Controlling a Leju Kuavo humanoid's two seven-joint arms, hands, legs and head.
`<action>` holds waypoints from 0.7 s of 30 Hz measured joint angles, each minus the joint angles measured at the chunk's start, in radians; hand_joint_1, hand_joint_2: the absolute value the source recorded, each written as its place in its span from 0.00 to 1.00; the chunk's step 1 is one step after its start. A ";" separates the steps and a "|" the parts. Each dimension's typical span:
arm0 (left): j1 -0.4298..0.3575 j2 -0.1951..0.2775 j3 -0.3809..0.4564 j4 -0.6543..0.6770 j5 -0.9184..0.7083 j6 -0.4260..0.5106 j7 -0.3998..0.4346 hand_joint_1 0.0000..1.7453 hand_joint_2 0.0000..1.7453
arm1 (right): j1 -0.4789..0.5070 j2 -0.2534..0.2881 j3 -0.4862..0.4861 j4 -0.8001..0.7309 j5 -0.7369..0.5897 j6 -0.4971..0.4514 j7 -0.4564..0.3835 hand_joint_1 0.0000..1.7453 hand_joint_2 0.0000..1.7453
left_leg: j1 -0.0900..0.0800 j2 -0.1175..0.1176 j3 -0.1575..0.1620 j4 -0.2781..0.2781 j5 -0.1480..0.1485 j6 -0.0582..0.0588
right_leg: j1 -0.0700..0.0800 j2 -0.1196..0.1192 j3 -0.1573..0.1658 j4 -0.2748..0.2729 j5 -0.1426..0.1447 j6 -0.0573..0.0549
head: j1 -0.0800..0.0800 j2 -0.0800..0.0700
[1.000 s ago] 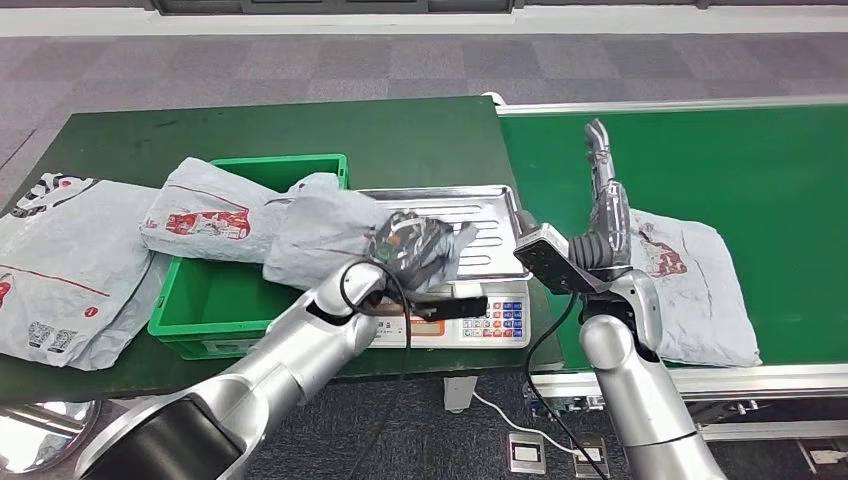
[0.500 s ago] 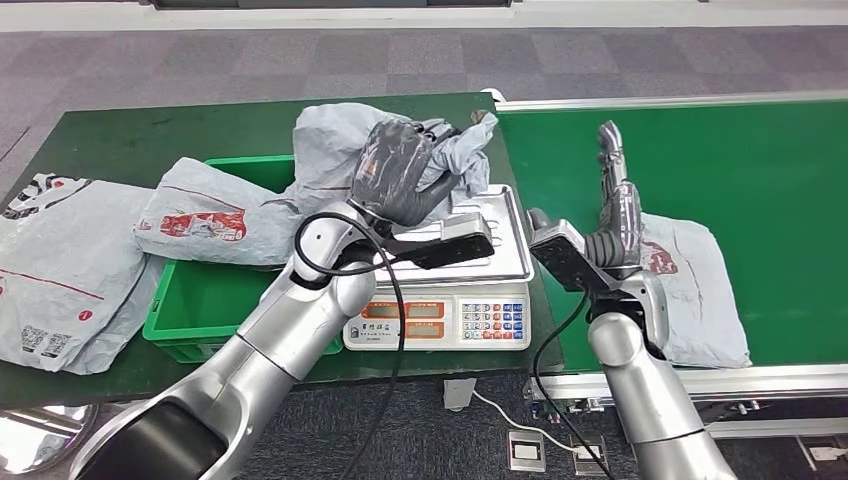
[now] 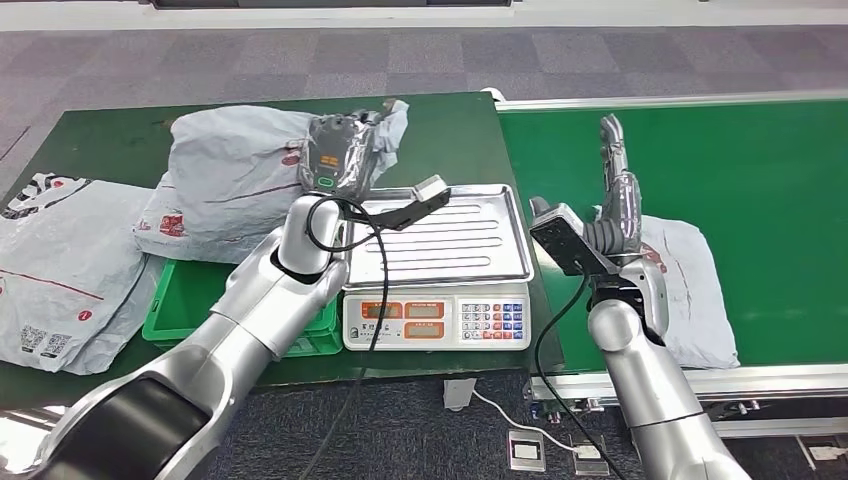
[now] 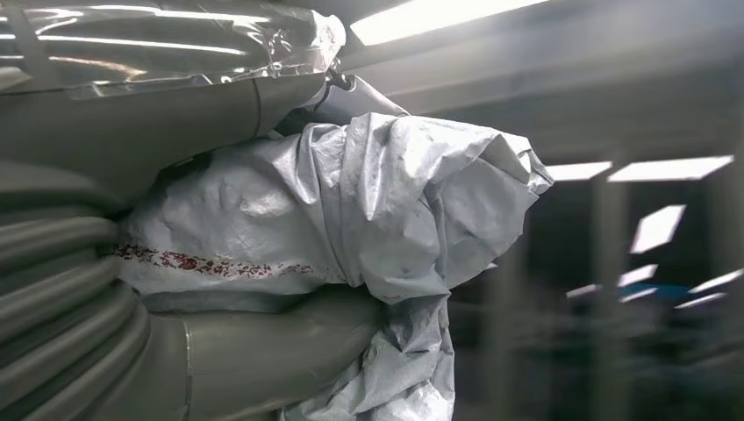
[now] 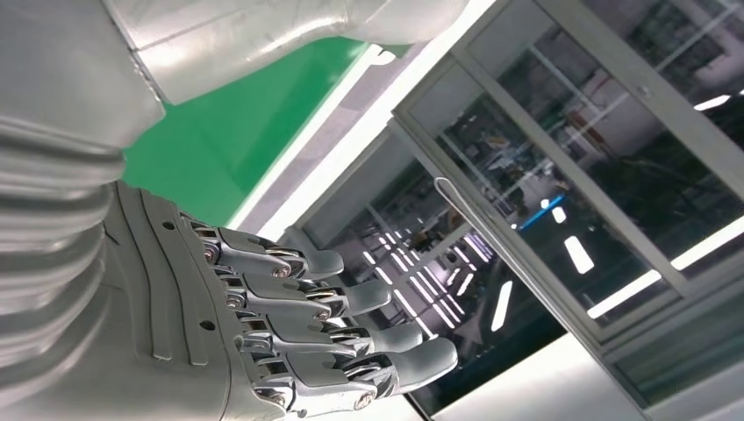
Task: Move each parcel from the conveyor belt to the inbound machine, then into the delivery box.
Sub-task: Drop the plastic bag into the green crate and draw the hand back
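Green counter: left hand has swung its gripped parcel off the scale tray, now over green bin. Right hand empty, fingers straight, above belt parcel.

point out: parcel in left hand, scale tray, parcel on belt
held parcel [image 3: 235, 170], head view, crumpled grey side left of the hand
scale tray [image 3: 450, 250], head view, bare ribbed centre
belt parcel [image 3: 690, 290], head view, flat grey area right of the right hand
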 joint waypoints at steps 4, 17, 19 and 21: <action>-0.024 0.032 -0.023 0.085 -0.003 -0.069 0.060 1.00 1.00 | -0.003 0.000 0.000 0.016 0.032 0.009 0.035 0.00 1.00 | 0.000 0.000 0.000 0.000 0.000 0.000 | 0.000 0.000 0.000 0.001 0.000 -0.001 | 0.000 0.000; -0.048 0.107 -0.025 0.247 0.042 -0.344 0.006 1.00 1.00 | -0.116 -0.056 -0.006 0.366 0.505 0.001 0.459 0.00 1.00 | 0.000 -0.002 -0.002 0.000 0.000 0.000 | 0.000 -0.001 -0.002 0.000 -0.001 -0.001 | 0.000 0.000; -0.046 0.108 -0.017 0.259 0.035 -0.385 0.013 0.84 1.00 | -0.136 -0.071 -0.022 0.433 0.568 0.005 0.538 0.00 1.00 | 0.000 -0.003 -0.003 0.000 0.000 0.000 | 0.000 -0.002 -0.002 0.000 -0.001 -0.001 | 0.000 0.000; -0.042 0.110 -0.008 0.270 0.023 -0.418 0.025 0.34 1.00 | -0.156 -0.089 -0.047 0.513 0.613 0.007 0.593 0.00 1.00 | 0.000 -0.003 -0.003 0.000 0.000 0.000 | 0.000 -0.002 -0.002 0.000 -0.001 -0.001 | 0.000 0.000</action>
